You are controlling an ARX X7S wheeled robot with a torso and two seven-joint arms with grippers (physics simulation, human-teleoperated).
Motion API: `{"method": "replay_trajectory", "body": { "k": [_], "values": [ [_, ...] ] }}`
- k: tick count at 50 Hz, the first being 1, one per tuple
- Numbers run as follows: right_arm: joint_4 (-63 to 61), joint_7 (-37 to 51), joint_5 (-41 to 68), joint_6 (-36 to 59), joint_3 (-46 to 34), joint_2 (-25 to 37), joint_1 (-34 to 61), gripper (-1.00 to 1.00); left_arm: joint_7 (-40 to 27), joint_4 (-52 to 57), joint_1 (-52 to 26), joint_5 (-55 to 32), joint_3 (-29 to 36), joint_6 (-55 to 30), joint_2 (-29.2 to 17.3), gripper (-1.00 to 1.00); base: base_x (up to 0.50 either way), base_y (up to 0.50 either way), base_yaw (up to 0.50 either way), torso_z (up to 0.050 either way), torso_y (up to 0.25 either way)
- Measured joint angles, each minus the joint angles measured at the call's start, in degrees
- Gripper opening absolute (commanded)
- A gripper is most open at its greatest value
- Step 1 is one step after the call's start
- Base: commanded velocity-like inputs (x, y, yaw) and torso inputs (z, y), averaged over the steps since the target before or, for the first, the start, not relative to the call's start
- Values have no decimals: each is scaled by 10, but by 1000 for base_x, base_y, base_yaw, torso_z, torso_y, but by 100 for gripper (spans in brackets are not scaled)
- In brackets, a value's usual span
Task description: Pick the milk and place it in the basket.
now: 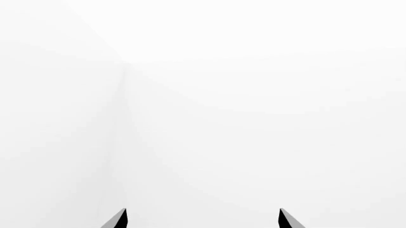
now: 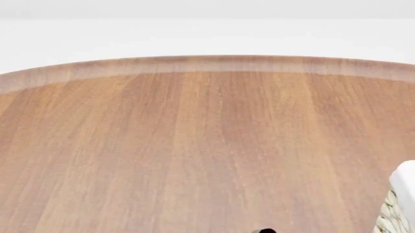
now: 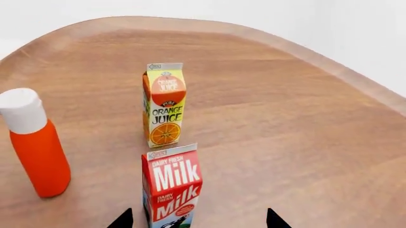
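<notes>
The milk (image 3: 171, 187) stands upright on the wooden table (image 3: 273, 123) in the right wrist view, a red-topped carton with white "Milk" lettering. My right gripper (image 3: 198, 219) is open, its two dark fingertips on either side of the carton's lower part, wider than the carton and not touching it. The basket (image 2: 399, 204) shows only as a woven corner with white liner at the head view's lower right edge. My left gripper (image 1: 203, 218) is open in front of a blank white surface, with nothing between its fingertips.
An orange juice carton (image 3: 165, 104) stands just behind the milk. An orange bottle with a white cap (image 3: 35, 142) stands to one side of them. The table's rounded far edge (image 2: 207, 63) meets a white wall.
</notes>
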Motion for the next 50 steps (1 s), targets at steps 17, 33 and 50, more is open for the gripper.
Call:
{"method": "replay_trajectory", "body": {
  "k": [17,33,50],
  "values": [
    [-33,4,-2,-36,13,25,-34,100,0,-1,5,1,1,5,0,100,0,0,0,0,0],
    [-40,6,-3,-45,15,33,-42,100,-2,-2,7,0,3,8,-2,100,0,0,0,0,0],
    [13,-35,2,-37,-11,-1,0,100,-3,-4,11,0,3,13,-2,100,0,0,0,0,0]
  ]
}}
